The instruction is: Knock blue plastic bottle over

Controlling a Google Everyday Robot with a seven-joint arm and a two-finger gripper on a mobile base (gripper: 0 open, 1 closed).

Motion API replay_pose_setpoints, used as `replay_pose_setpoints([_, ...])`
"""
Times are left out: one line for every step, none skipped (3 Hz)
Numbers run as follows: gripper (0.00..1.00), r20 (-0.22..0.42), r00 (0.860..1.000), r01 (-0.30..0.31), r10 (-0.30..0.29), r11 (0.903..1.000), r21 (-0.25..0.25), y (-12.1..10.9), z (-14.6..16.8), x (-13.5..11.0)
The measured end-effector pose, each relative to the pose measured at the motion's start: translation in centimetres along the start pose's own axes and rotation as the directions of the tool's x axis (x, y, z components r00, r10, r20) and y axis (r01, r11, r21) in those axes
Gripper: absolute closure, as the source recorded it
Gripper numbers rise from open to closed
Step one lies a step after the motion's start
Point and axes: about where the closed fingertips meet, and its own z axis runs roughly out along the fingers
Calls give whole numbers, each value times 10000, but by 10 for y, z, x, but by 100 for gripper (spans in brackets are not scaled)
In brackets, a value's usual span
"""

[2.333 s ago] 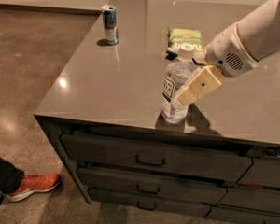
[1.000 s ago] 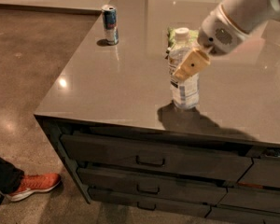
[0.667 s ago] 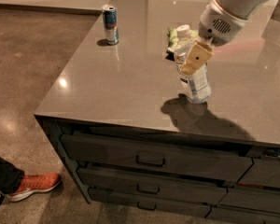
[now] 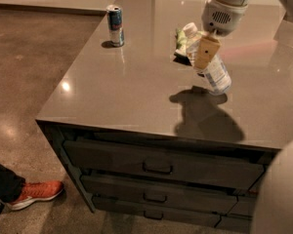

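Observation:
The blue plastic bottle (image 4: 218, 76) is clear and bluish with a white cap and a white-and-blue label. It leans steeply on the grey countertop (image 4: 127, 82), cap pointing up and to the left, base low at the right. My gripper (image 4: 204, 56) comes down from the top right and lies against the upper half of the bottle, covering part of it. The bottle casts a dark shadow in front of it.
A slim blue-and-silver drink can (image 4: 115, 25) stands at the far left of the counter. A green snack bag (image 4: 181, 41) lies just behind the bottle. Drawers (image 4: 156, 167) run below the front edge. A person's orange shoe (image 4: 35, 192) is on the floor at left.
The gripper and bottle have moved to the right and farther back on the counter. The bottle, upright before, now leans steeply.

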Motion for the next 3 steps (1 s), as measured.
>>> replay_pose_setpoints([85, -775, 9968, 233, -208, 9992, 318, -19, 11, -2])
replay_pose_setpoints([62, -1363, 9899, 444, -384, 9981, 418, -31, 22, 0])
replay_pose_setpoints([39, -1802, 9820, 624, -561, 9976, 292, -35, 36, 4])
